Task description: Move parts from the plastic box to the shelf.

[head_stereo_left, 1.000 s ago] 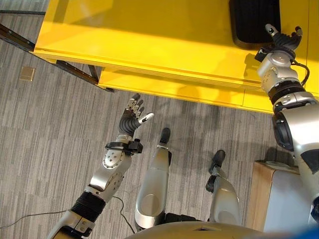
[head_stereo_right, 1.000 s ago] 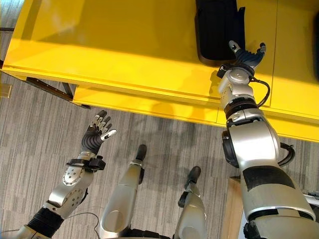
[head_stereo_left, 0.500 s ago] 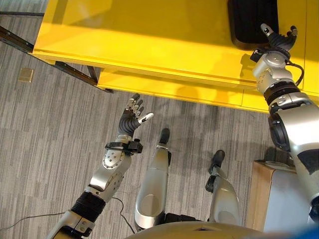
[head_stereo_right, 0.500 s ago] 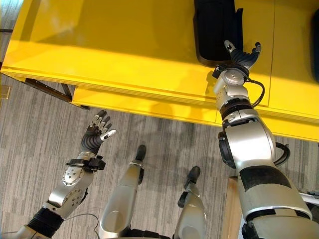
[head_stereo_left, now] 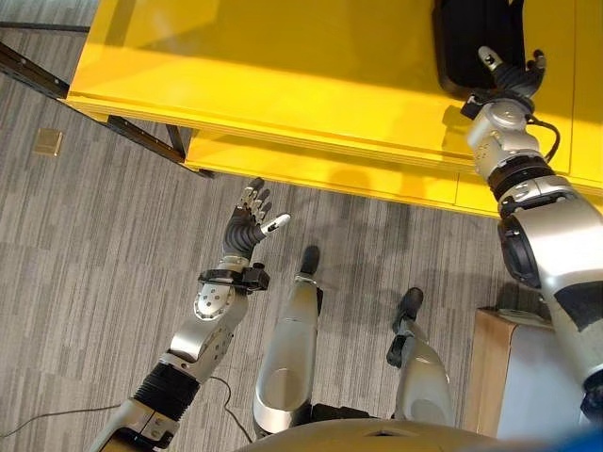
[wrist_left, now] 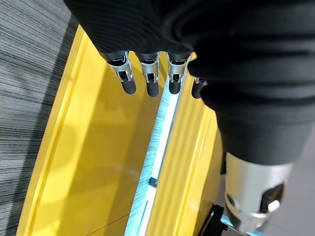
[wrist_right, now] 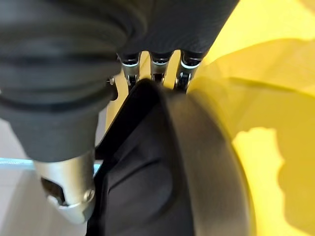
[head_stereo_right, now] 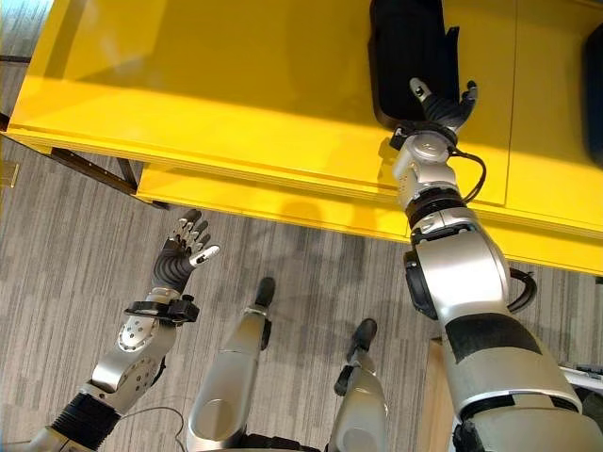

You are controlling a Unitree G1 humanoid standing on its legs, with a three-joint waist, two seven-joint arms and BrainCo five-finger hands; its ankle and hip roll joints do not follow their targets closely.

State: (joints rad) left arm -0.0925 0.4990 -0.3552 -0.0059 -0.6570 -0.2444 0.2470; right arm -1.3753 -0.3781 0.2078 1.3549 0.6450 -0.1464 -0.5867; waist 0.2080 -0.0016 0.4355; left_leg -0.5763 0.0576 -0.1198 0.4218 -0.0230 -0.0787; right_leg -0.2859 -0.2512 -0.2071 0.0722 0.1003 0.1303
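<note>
Grey striped carpet lies below the broad yellow metal shelf. Left hand hangs over the floor, fingers spread, holding nothing. Farther right, the right hand reaches the dark curved plastic part on the shelf; whether its fingers grip it is unclear.

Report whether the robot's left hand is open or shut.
Open. The left hand hangs over the carpeted floor with fingers spread and straight, holding nothing.

Grey striped carpet floor bears a small tan square plate.
</note>
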